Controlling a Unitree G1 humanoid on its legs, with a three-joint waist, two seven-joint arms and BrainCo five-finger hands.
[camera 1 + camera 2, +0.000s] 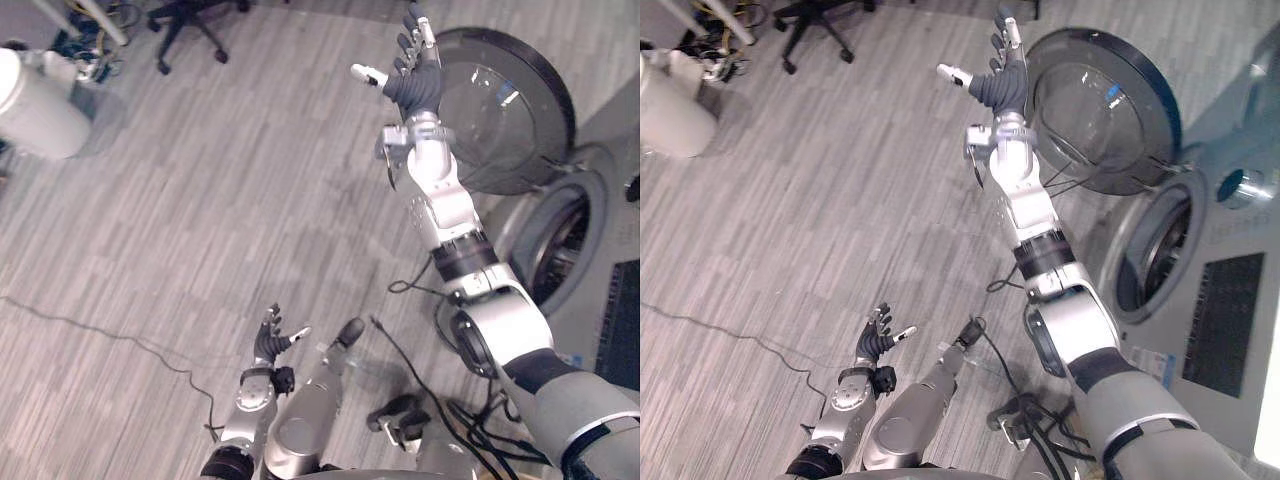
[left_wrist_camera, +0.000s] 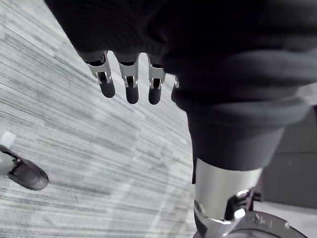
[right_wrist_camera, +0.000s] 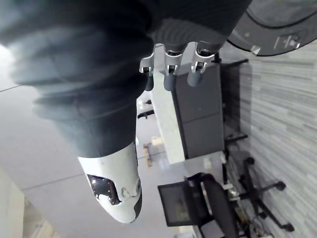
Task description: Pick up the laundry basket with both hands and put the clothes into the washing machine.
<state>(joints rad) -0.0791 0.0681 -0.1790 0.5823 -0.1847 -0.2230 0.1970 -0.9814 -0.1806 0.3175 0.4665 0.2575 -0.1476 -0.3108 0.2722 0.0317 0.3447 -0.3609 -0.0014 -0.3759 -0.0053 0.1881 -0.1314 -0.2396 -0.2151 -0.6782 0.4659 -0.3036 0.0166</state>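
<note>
By the open washer door (image 1: 505, 110), the right hand (image 1: 412, 82) reaches out on a straight arm, fingers spread wide, while the left hand (image 1: 272, 343) hangs low, fingers loose.

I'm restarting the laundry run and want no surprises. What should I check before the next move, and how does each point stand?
1. Washer door open wide: ok.
2. Drum mouth unblocked: ok.
3. Right hand open, holding nothing: ok; it is raised beside the door.
4. Left hand open, holding nothing: ok; it is low over the floor.
5. Basket held in both hands: not ok.
6. Right hand apart from the door: cannot tell.
</note>
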